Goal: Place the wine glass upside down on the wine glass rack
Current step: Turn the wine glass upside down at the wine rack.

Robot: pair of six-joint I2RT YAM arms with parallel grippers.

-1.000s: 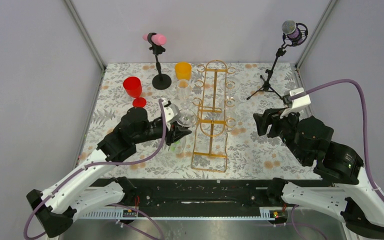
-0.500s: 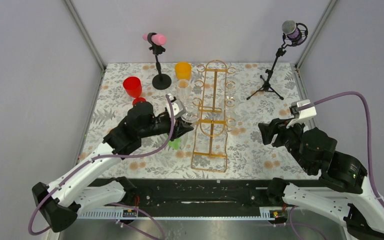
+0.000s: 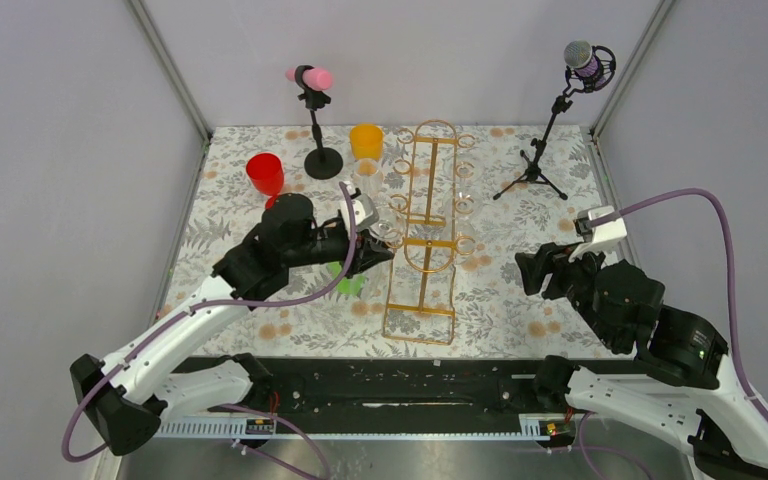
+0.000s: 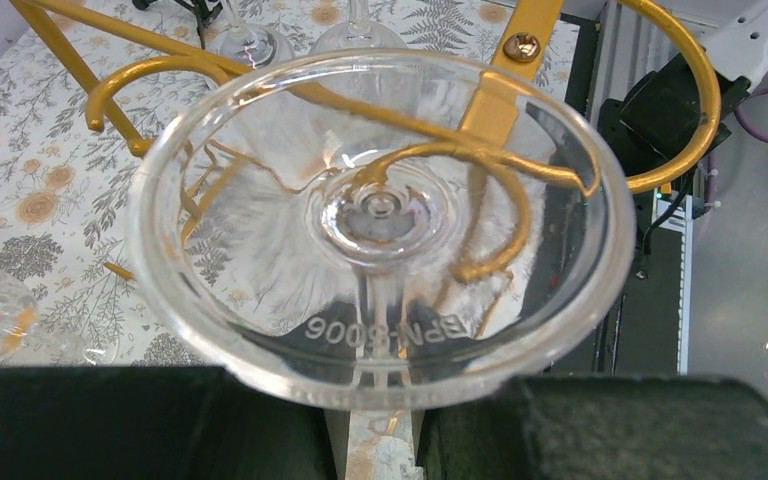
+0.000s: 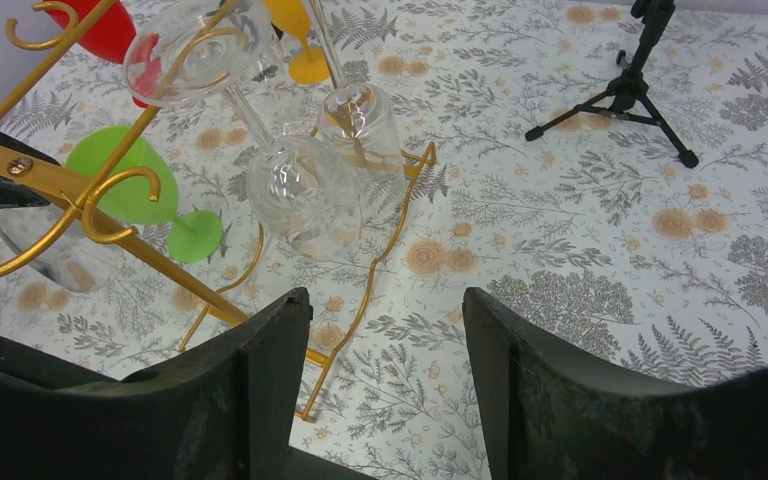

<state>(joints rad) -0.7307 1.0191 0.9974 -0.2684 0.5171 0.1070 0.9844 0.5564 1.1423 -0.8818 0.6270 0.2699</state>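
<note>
A clear wine glass is held by its stem in my left gripper, right against the left ring hooks of the gold wire wine glass rack. In the left wrist view the glass's round foot fills the frame, and its stem runs back between my shut fingers. A gold hook and bar of the rack show through and behind the foot. My right gripper is open and empty, right of the rack; it also shows in the right wrist view.
Two clear glasses hang bowl-down on the rack. A green glass lies under my left gripper. A red glass, an orange glass, a pink microphone stand and a tripod microphone stand at the back.
My left gripper has carried the wine glass up and right, closer to the rack's left hooks. My right arm has drawn back a little toward the near edge.
</note>
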